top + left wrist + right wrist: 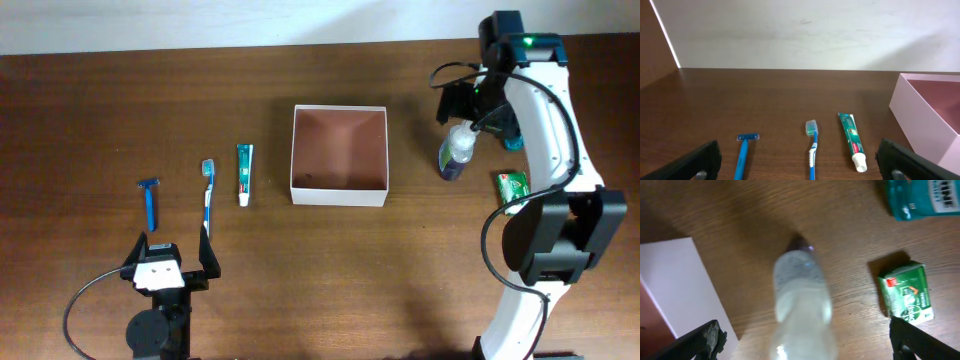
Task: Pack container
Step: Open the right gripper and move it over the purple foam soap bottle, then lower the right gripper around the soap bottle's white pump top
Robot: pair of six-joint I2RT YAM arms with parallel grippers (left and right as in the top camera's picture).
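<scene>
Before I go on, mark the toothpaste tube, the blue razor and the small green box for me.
toothpaste tube [850, 141]: left wrist view, middle of the tube's body.
blue razor [150, 207]: overhead view, on its handle.
small green box [905, 296]: right wrist view, centre of its top face.

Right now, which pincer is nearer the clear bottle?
Right. The right pincer is open over the bottle; the left pincer is far off across the container, near the razor.

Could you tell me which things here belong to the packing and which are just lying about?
Job: box, razor, toothbrush, toothpaste, bottle, green packet, teal packet.
Lying about: only the left arm's black cable.
</scene>
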